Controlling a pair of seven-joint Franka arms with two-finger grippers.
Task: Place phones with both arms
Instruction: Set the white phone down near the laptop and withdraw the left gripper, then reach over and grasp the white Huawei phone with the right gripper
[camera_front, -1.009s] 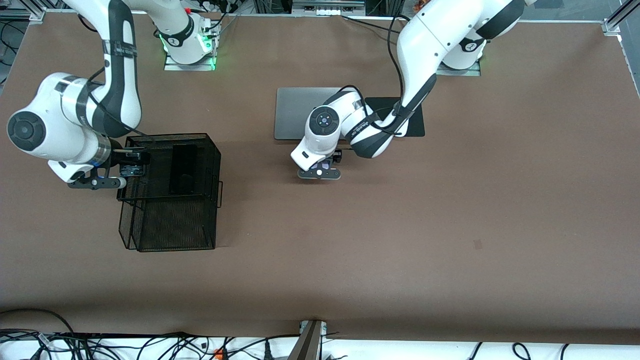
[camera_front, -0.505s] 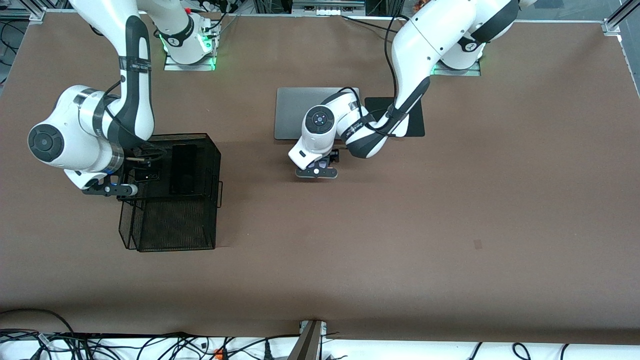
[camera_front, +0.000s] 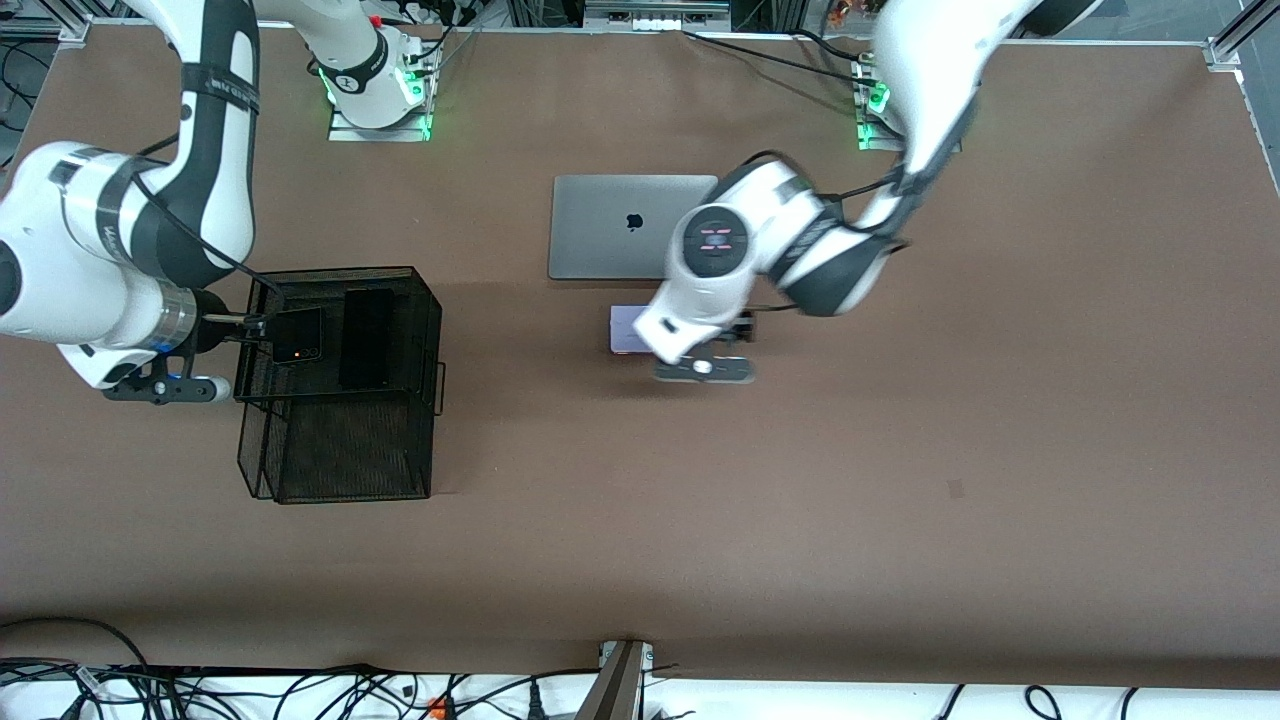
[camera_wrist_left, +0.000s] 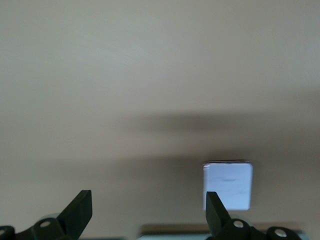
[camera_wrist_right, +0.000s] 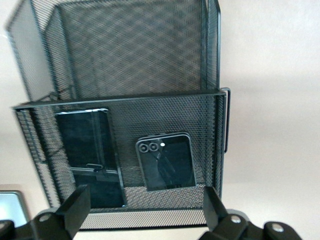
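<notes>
Both grippers now wide open, empty: my right gripper (camera_wrist_right: 142, 212) has dropped the square black phone (camera_front: 297, 336) in the basket (camera_front: 400, 290) at frame left (beside the long phone (camera_front: 367, 338)). My left gripper (camera_wrist_left: 148, 216) has released the lavender phone (camera_front: 627, 329) mid-frame. All three look placed.

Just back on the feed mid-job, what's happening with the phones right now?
Both tools are open and hold nothing. The right tool hangs beside the black mesh basket, where the long black phone and the small black phone lie on its upper tier. The left tool hovers by the lavender phone, which lies flat on the table, nearer the front camera than the laptop.
</notes>
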